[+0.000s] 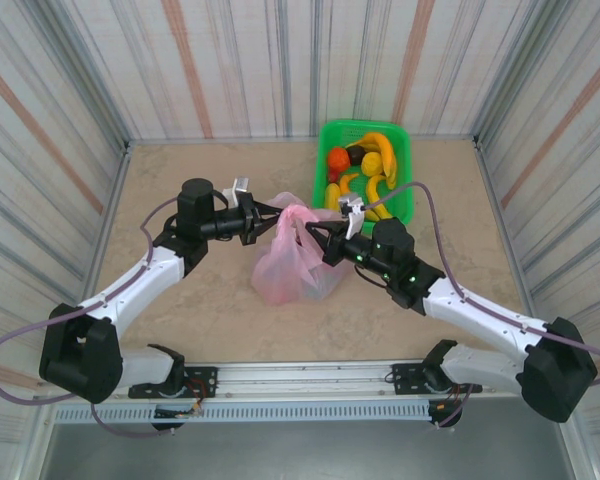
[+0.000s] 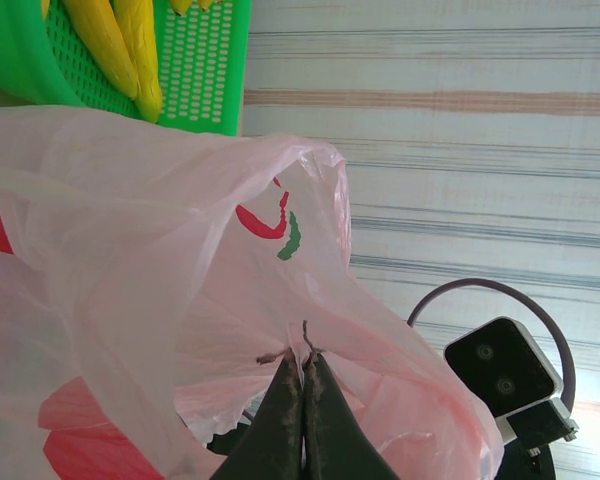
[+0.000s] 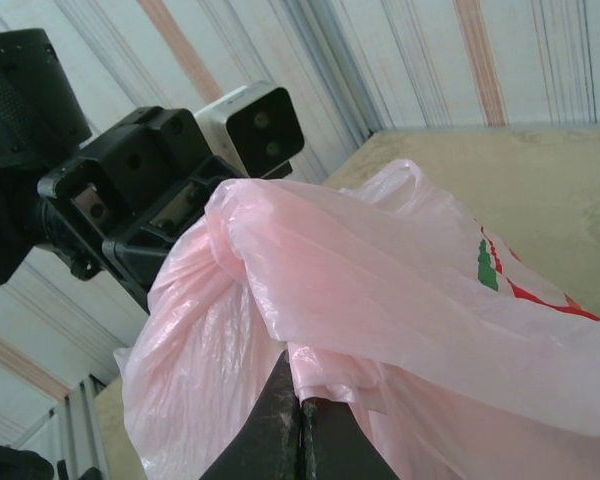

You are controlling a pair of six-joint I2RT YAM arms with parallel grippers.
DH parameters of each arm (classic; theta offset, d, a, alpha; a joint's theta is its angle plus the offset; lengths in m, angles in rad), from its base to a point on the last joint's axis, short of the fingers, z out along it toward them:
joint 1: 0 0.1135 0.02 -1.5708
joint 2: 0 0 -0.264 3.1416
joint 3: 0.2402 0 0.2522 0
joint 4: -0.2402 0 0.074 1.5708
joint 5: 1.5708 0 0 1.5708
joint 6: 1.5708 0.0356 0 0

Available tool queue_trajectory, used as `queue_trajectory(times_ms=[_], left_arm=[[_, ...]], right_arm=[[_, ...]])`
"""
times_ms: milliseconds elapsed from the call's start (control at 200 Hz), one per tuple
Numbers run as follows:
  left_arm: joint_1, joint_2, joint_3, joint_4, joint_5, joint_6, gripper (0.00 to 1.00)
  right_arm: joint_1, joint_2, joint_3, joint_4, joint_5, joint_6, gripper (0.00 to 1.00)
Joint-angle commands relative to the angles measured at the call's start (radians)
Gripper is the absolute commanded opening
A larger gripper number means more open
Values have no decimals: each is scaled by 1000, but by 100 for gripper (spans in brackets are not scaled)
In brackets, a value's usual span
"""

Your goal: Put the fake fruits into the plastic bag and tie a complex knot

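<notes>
I see the plastic bag [image 1: 295, 265] in pale translucent pink with red and green printed marks, bright green mesh basket [image 1: 360, 124], yellow bananas [image 1: 383, 158] and one orange fruit [image 1: 338, 158] inside, beige marbled table [image 1: 210, 310], white walls [image 1: 230, 70] with grey and brownish stripes

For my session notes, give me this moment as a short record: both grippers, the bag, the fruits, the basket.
left gripper: shut on the plastic bag film
right gripper: shut on the bag film from the opposite side
plastic bag: mid table, top held up between them
fake fruits: several in the green basket, behind the bag
bag contents: cannot tell
</notes>
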Motion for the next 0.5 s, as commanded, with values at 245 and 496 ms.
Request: queue_trajectory(times_ms=[245,496], left_arm=[[70,-79,40,-101,-9,109,0],[112,-101,28,-127,3,122,0]], right_arm=[[-38,-130,4,-178,25,-31,0],[-100,-192,1,-297,21,-9,0]])
